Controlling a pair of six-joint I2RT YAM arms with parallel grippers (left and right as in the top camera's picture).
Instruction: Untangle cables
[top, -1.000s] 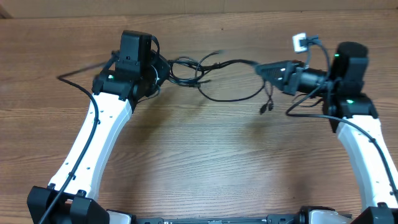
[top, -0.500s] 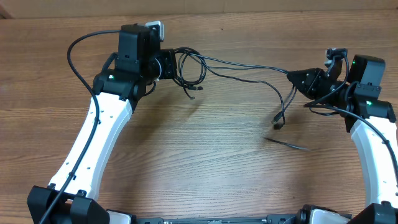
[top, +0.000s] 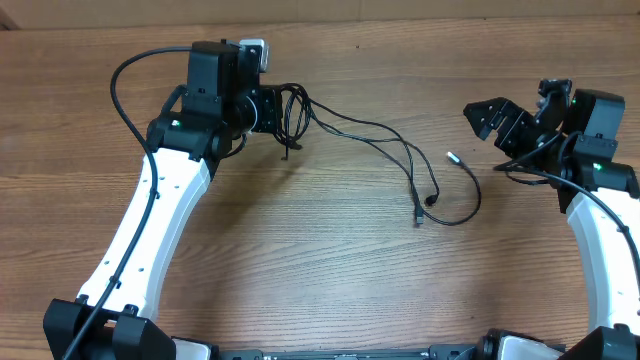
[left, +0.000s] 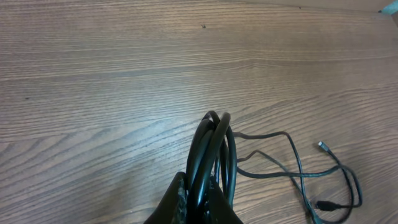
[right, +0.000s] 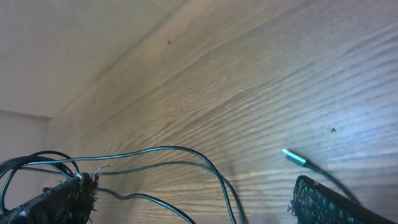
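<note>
left jaws: clamped on looped cables (left: 208, 149) | right jaws: wide apart, empty | strands trail across table (top: 300, 260)

A wood-grain bench (top: 320, 290) fills the view, with soft light glaring off its brown boards. Beyond its far edge is a plain pale surface (right: 56, 43).

The left pincer (top: 278, 107) sits toward the back left of the surface (top: 300, 290), with a bundle of cable loops (left: 212, 146) clamped between its fingers. From the bundle, loose strands (top: 380, 133) trail rightward and forward to the middle of the surface, ending in a curl (top: 478, 195) that lies on it. One plug (top: 450, 155) lies at the curl's back end, and two more plugs (top: 430, 200) lie close together at its front left. The right pincer (top: 492, 118) hangs at the back right, spread wide, apart from every strand.
</note>
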